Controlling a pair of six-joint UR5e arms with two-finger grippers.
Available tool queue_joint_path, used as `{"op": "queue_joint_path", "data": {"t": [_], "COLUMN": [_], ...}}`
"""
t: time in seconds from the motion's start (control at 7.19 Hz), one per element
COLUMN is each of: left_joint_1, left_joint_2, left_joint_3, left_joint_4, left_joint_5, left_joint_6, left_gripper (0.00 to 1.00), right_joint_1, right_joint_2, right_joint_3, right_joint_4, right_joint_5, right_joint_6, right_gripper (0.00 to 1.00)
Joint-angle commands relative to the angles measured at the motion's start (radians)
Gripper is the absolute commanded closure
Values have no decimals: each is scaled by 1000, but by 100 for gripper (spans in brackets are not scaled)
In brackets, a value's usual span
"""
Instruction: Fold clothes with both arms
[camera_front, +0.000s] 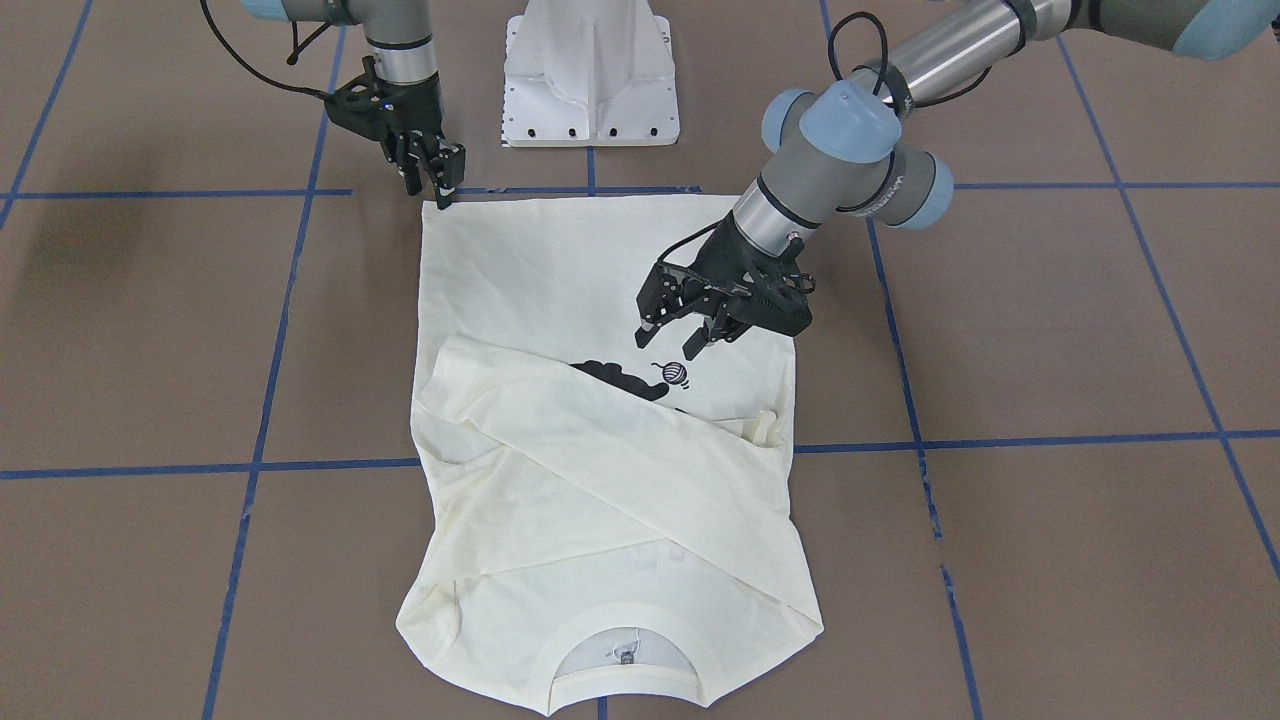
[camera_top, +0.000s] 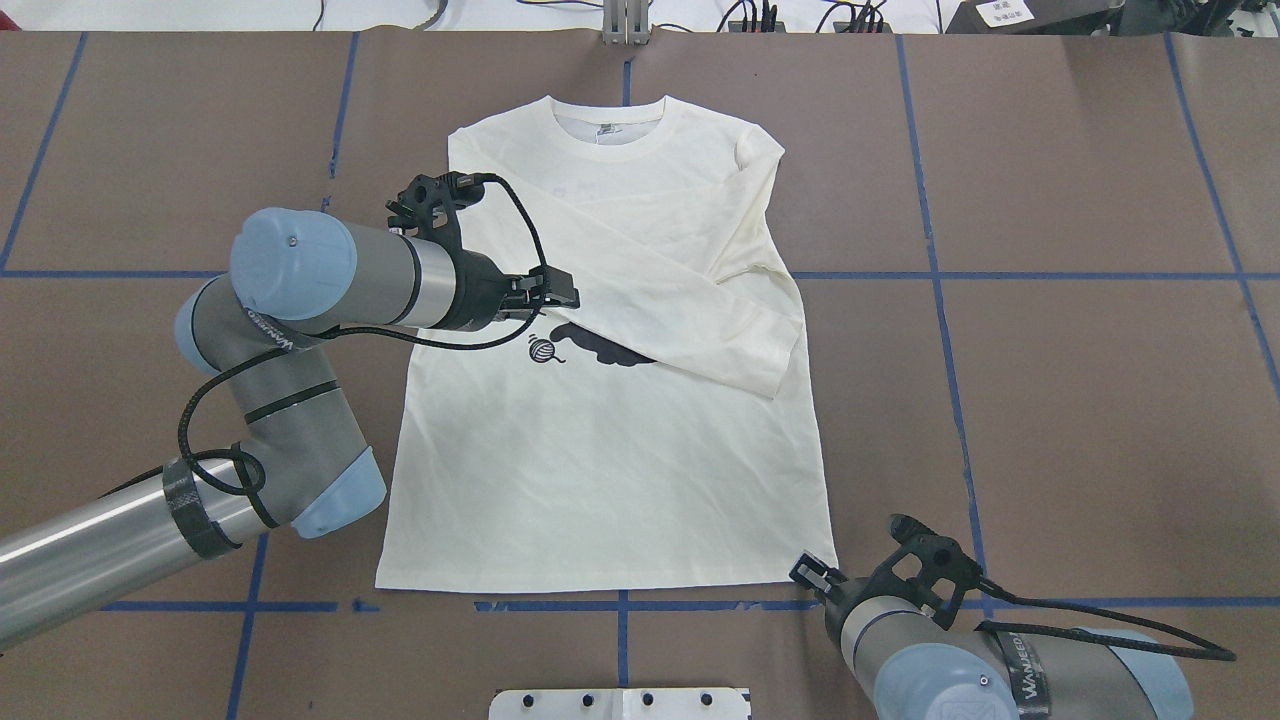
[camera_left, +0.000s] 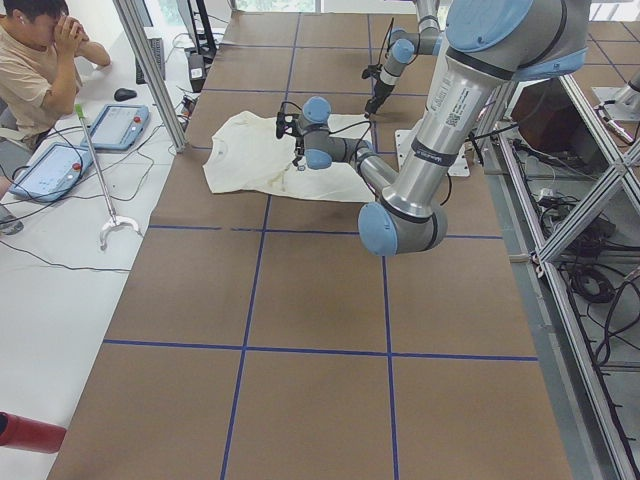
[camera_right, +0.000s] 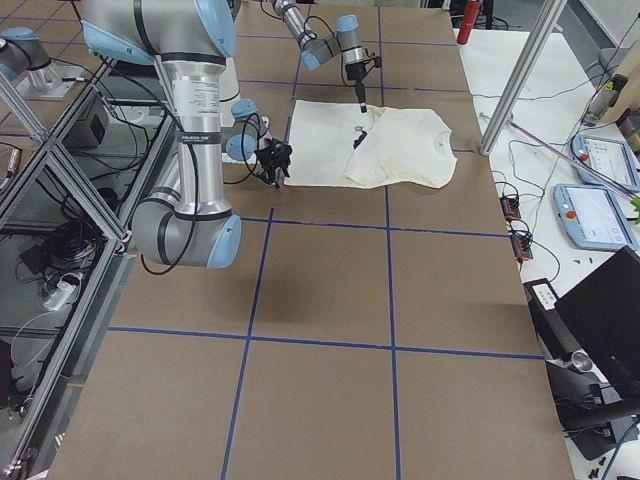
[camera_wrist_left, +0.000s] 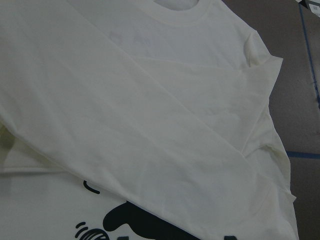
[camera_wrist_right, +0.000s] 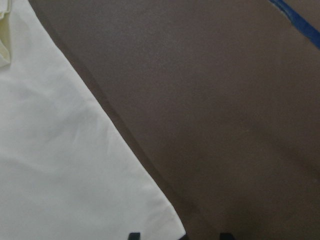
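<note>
The cream long-sleeved shirt (camera_front: 560, 270) lies flat on the brown table, collar (camera_top: 612, 118) at the far side, hem toward the robot. Both sleeves are folded across the chest and partly cover the black cat print (camera_top: 600, 350); the yarn ball (camera_front: 672, 374) shows. My left gripper (camera_front: 668, 345) hovers open just above the print, nothing between its fingers. The left wrist view shows the folded sleeve (camera_wrist_left: 150, 125), the collar, part of the print and some of the table. My right gripper (camera_front: 432, 190) stands open at the hem corner (camera_wrist_right: 170, 225) on the robot's right, a fingertip (camera_wrist_right: 133, 235) on each side of that corner.
The white pedestal base (camera_front: 592, 75) stands at the robot's edge behind the hem. Blue tape lines (camera_top: 1000, 275) grid the brown table. A seated person (camera_left: 40, 60) and control tablets (camera_left: 55, 165) are beyond the far side. Metal frame posts (camera_left: 150, 70) stand there.
</note>
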Motion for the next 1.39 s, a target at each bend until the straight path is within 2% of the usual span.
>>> {"op": "queue_joint_path", "data": {"t": [0.0,0.42,0.56,0.84,0.97,1.11,1.25], "left_joint_1": [0,-2,1,102,119,194,284], "left_joint_2": [0,2,73,271,297,348,424], "left_joint_3": [2,-2,-50,-214,-315,-404,-451], "left_joint_4": [-1,2,5,43,203,328,341], "left_joint_5": [0,5,27,156,159,190,271], "left_joint_6": [0,-14,-53,-130,-141,-179,-246], "left_gripper": [30,29,27,27,27,27,28], "right_joint_1": [10,7,12,32,36,36,36], "right_joint_2": [4,16,18,19,18,18,18], "right_joint_3": [0,2,14,34,60,65,63], "right_joint_4": [-16,-16,-15,-15,-15,-15,-15], "right_joint_5": [1,3,5,8,14,17,18], "right_joint_6": [-2,-2,-4,-8,-10,-11,-11], "right_gripper": [100,100,100,100,100,100,100]}}
